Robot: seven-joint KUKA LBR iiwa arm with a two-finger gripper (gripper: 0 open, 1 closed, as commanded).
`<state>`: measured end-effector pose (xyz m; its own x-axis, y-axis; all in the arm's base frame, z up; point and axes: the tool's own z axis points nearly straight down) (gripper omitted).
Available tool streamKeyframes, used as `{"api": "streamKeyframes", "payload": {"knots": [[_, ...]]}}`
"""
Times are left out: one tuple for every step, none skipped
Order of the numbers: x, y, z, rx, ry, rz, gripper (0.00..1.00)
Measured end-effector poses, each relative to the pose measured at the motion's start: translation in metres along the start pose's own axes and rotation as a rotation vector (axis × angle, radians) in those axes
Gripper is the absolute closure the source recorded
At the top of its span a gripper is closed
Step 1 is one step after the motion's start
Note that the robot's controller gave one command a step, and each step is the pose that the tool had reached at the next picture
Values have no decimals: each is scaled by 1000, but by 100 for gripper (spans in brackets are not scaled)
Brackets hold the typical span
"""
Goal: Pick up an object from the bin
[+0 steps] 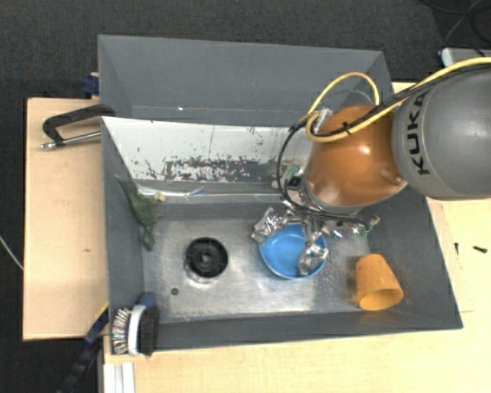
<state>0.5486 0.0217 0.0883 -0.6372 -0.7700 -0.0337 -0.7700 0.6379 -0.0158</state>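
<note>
The arm's jaws stand apart, low over a blue round bowl (285,256) right of the bin's (229,80) middle. An orange cup (376,282) lies tipped just beside it. A black disc (205,257) sits to the left, with a green toy lizard (141,211) beyond.

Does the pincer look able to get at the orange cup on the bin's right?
Probably yes. The orange cup lies alone on its side, nothing over it, and the pincer hangs close by above the blue bowl. The sloping bin wall next to it might crowd the approach.
</note>
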Motion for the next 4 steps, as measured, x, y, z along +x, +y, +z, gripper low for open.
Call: {"api": "streamKeyframes", "payload": {"knots": [[-24, -25, 3, -29, 27, -379, 0], [-27, -26, 3, -18, 12, -664, 0], [-21, -28, 11, -19, 20, -662, 100], [-26, -31, -58, -15, 19, -683, 100]]}}
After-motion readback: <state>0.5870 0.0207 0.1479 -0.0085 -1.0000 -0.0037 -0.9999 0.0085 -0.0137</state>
